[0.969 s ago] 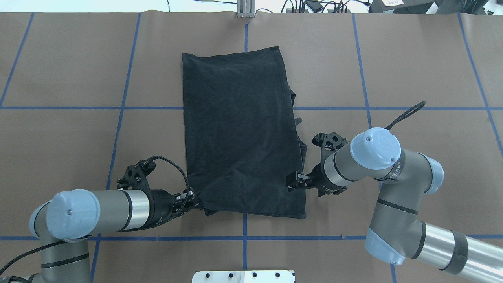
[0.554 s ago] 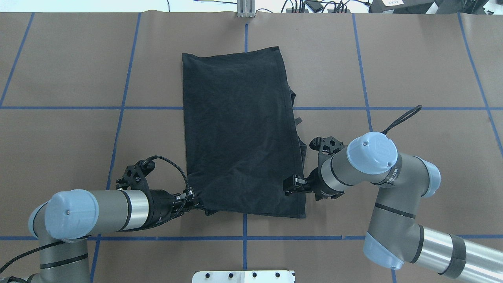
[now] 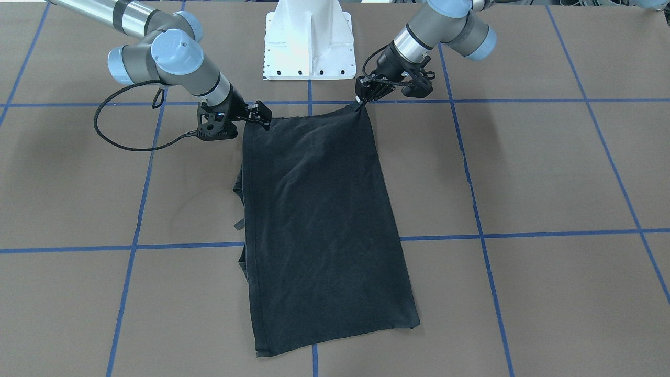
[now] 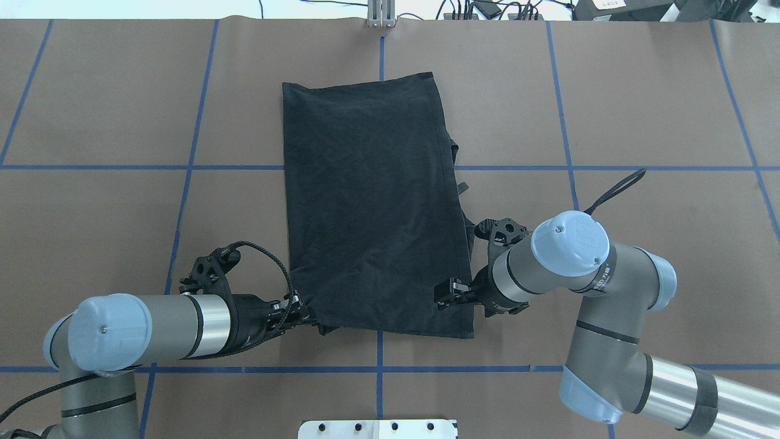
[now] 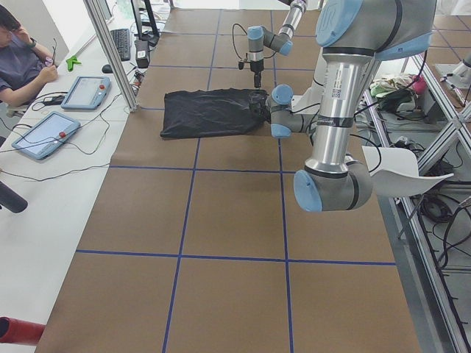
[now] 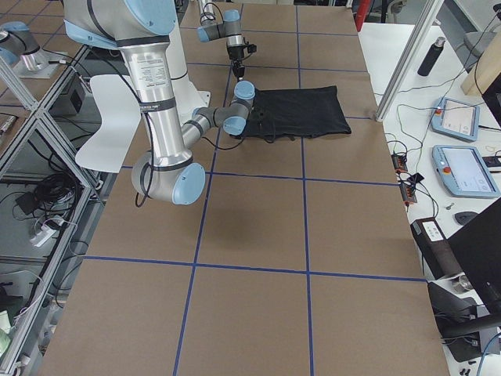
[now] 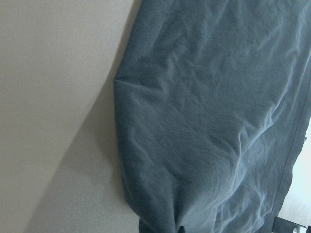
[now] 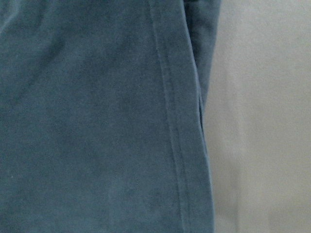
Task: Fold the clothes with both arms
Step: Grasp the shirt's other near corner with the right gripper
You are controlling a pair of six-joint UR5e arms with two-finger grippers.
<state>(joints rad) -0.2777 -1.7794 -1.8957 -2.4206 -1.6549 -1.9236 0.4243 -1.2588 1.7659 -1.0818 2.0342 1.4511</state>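
Observation:
The black T-shirt [image 4: 372, 207] lies plain side up, folded into a long narrow rectangle on the brown table; the logo is hidden. My left gripper [image 4: 303, 314] is shut on the shirt's near left corner, which puckers toward it in the front view [image 3: 363, 102]. The left wrist view shows the cloth [image 7: 209, 121] gathered at the bottom edge. My right gripper [image 4: 448, 294] hovers over the shirt's right hem close to the near right corner, jaws apart in the front view [image 3: 261, 116]. The right wrist view shows only the hem [image 8: 170, 121], no fingers.
The white pedestal base [image 3: 309, 42] stands on my side of the shirt's near edge. Blue tape lines [image 4: 183, 183] mark the table in a grid. An aluminium post [image 4: 381, 15] is at the far edge. An operator [image 5: 22, 59] with tablets [image 5: 85, 92] sits at a side bench.
My right gripper has moved toward the robot and slightly left along the shirt's right hem. The left gripper and the shirt have stayed put.

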